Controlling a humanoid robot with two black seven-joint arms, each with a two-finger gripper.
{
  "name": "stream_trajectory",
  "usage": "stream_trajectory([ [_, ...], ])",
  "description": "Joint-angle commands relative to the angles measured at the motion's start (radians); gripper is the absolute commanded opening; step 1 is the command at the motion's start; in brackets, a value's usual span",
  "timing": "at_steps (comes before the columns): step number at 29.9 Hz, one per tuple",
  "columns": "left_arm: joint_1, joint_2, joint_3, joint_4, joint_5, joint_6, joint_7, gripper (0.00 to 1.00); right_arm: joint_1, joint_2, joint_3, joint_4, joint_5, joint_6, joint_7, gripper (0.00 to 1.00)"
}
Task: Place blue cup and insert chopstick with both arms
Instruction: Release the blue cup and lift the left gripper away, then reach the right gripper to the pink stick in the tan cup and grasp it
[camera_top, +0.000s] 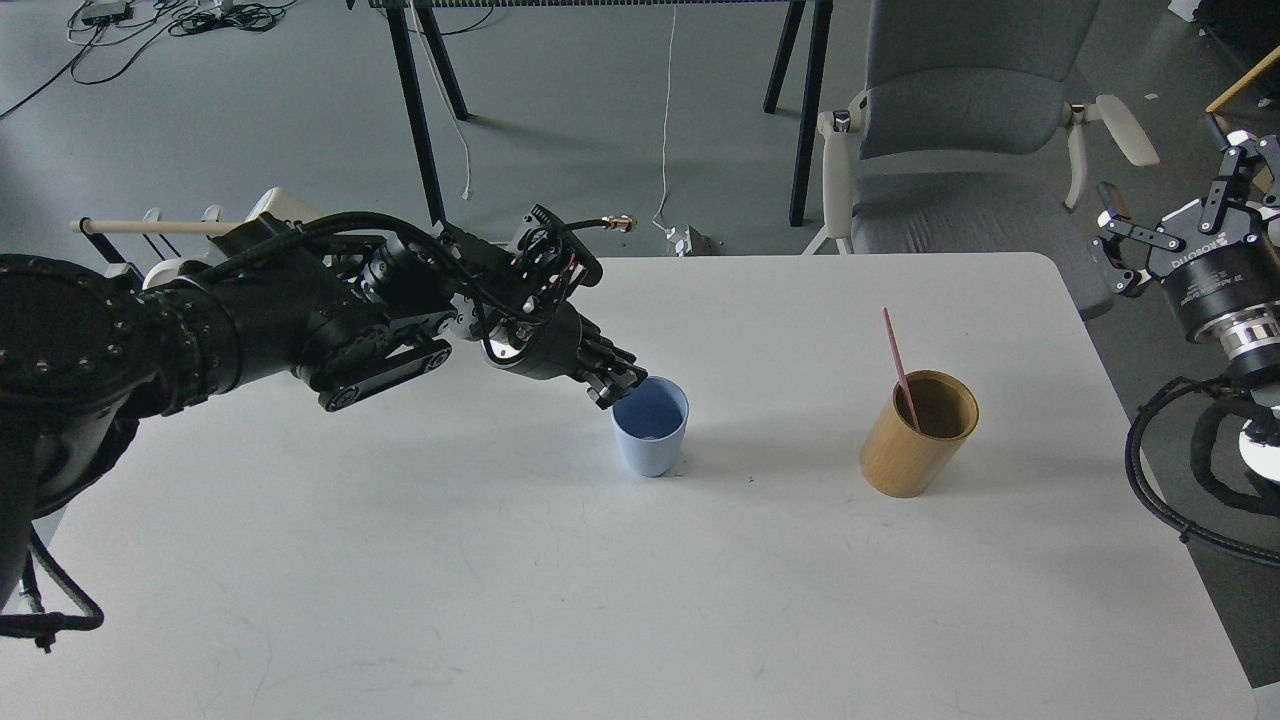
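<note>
The matte, tapered blue cup (651, 432) stood upright mid-table (400, 560), its left rim just below the left gripper (617, 386). The thin pink chopstick (899, 367) leaned far-left in the wooden cylindrical holder (918, 434). The right gripper (1165, 215) hung spread wide, empty.

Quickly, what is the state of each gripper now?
Left gripper: partly open, just above the rim of the small light-blue plastic cup.
Right gripper: open, empty.
</note>
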Motion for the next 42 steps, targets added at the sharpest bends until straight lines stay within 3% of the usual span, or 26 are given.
stream_trajectory([
  [1, 0.005, 0.045, -0.067, 0.002, -0.052, -0.061, 0.000, 0.45, 0.006, -0.031, -0.008, 0.074, -0.082, 0.000, 0.000, 0.96],
  [12, 0.210, 0.204, -0.533, -0.049, -0.391, -0.167, 0.000, 0.56, 0.008, -0.258, 0.115, 0.419, -0.506, -0.010, 0.000, 0.96],
  [18, 0.324, 0.232, -0.809, -0.175, -0.504, -0.170, 0.000, 0.58, 0.005, -0.343, 0.117, 0.557, -0.876, -0.260, 0.000, 0.98],
  [23, 0.417, 0.261, -0.974, -0.276, -0.613, -0.234, 0.000, 0.61, -0.063, -0.366, 0.085, 0.614, -1.176, -0.560, 0.000, 0.98],
  [32, 0.493, 0.266, -1.034, -0.290, -0.621, -0.234, 0.000, 0.63, -0.153, -0.354, -0.069, 0.619, -1.522, -0.831, 0.000, 0.98],
  [42, 0.502, 0.258, -1.034, -0.288, -0.619, -0.234, 0.000, 0.64, -0.147, -0.289, -0.161, 0.511, -1.736, -0.849, 0.000, 0.98],
])
